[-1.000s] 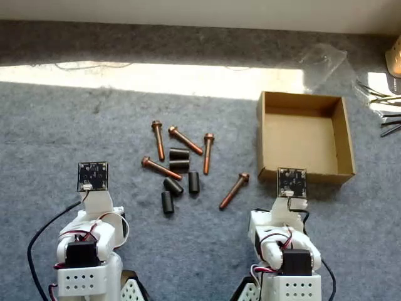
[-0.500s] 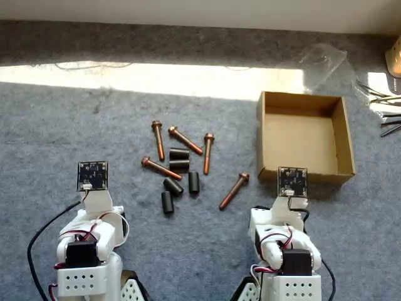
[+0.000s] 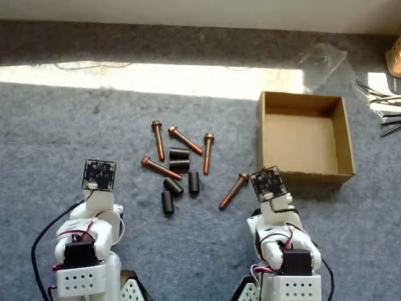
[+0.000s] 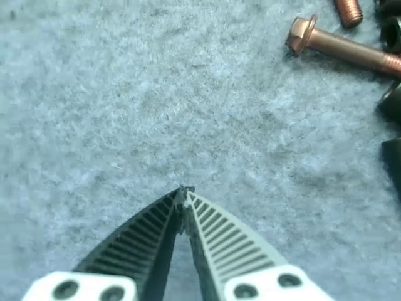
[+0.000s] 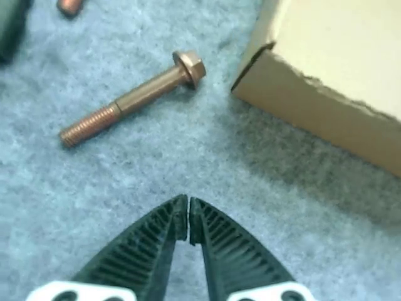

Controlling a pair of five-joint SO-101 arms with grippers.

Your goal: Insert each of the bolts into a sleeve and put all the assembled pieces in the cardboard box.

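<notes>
Bolts (image 3: 207, 153), five copper ones, loose on grey carpet (image 3: 75, 125) among five black sleeves (image 3: 179, 153). None joined yet, none in the cardboard box (image 3: 307, 177) off to the right. Laid flat and spread apart, probably for easy picking one at a time.

Left gripper (image 4: 185, 191) pinched closed on nothing over bare carpet, short of a flanged bolt (image 4: 341, 45). Right gripper (image 5: 188, 202) likewise closed and empty, aimed toward the stray bolt (image 5: 135, 100) lying just beside the box corner (image 5: 294, 103), likely the first target as the nearest one. Both arms low by their bases, so seemingly at the very start.

Hidden from the high view: both sets of jaws, tucked under the camera boards (image 3: 99, 175). Cut off at the left wrist view's edge: four dark sleeves and a threaded bolt tip (image 4: 348, 11). Sleeve bores too dark to make out.
</notes>
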